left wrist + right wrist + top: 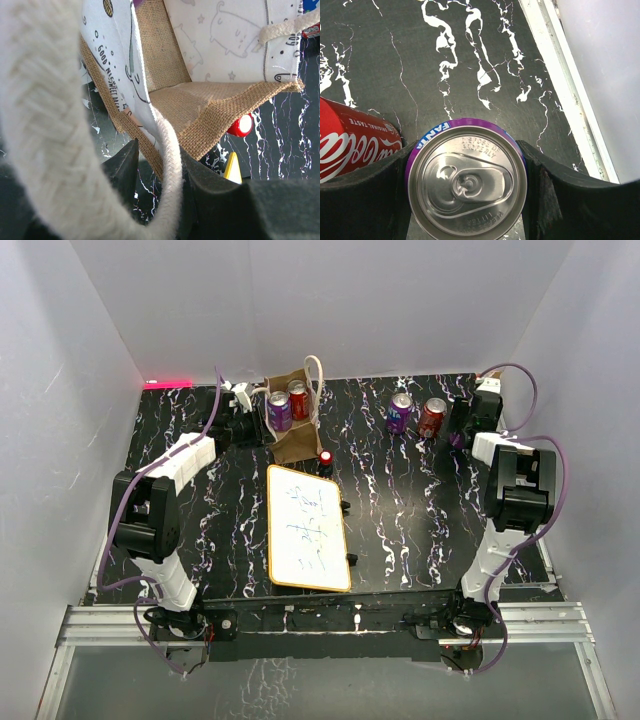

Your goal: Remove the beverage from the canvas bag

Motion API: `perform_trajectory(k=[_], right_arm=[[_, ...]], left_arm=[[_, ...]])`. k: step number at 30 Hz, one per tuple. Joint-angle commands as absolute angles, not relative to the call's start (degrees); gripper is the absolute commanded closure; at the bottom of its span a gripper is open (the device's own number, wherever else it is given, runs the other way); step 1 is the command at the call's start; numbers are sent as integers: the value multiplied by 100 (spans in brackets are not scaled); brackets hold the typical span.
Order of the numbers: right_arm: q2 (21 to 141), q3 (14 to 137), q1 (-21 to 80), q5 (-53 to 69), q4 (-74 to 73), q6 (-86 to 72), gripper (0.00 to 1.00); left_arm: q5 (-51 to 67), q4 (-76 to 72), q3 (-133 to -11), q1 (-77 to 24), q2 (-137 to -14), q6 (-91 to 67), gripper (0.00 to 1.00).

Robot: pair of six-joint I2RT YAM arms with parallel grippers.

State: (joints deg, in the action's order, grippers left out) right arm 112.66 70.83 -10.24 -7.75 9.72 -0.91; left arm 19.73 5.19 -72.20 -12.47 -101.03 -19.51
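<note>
1 purple "Fanta" can [466, 182] beside red Coca-Cola can [350, 145].

The table [400, 520] was black, with white lines running over it like stone. It spread out all around the left claw [243, 426] and the right claw [462, 426].

A plain white wall [350, 300] stood behind both claws. Another white wall [60, 390] rose on the outer side of the left claw, and a third white wall [590, 360] stood close beside the right claw. A pale strip [560, 75] ran along the table edge just beside the right claw.

A small red light [168, 383] glowed low in the corner, behind the left claw. A silver metal rail [320, 625] lay along the near edge, well apart from both claws. The room light was soft and even.
</note>
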Motion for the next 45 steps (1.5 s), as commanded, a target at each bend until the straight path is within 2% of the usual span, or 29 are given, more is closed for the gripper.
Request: perform_trajectory(k=[1, 2, 5, 11, 14, 19, 25, 31, 38, 40, 42, 45], right_arm=[[11212, 7186, -1022, -701, 1500, -184, 79], [11188, 7147, -1020, -778, 1521, -201, 73], [11056, 7077, -1020, -821, 1555, -172, 42], [10752, 7019, -1022, -790, 1503, -150, 10], [10552, 6937, -1021, -921, 1443, -98, 1], [9861, 6779, -1020, -1136, 670, -507, 0], [9038, 6275, -881, -522, -261, -1876, 1], [8409, 5626, 290, 688, -57, -2197, 2], [8478, 6680, 2478, 647, -376, -1385, 5], [8731, 6982, 2865, 609, -155, -1296, 11], [9146, 7460, 3116, 806, -44, -1170, 23], [9893, 8347, 3497, 714, -288, -807, 25]], left_arm=[[2040, 782, -7198, -1246, -9994, -1885, 68], [2035, 790, -7191, -1242, -9981, -1881, 68], [2007, 753, -7154, -1247, -9937, -1881, 68], [1980, 756, -7141, -1242, -9916, -1868, 66], [1944, 765, -7124, -1246, -9890, -1838, 66], [1910, 753, -7092, -1246, -9760, -1813, 65], [1864, 737, -6997, -1243, -9652, -1769, 64], [1756, 709, -6925, -1244, -9706, -1687, 63], [1869, 721, -7043, -1245, -9854, -1723, 63], [1944, 685, -7068, -1246, -9895, -1778, 63], [2223, 640, -7063, -1191, -9941, -2091, 63], [2707, 223, -6964, -1139, -10010, -2462, 63]])
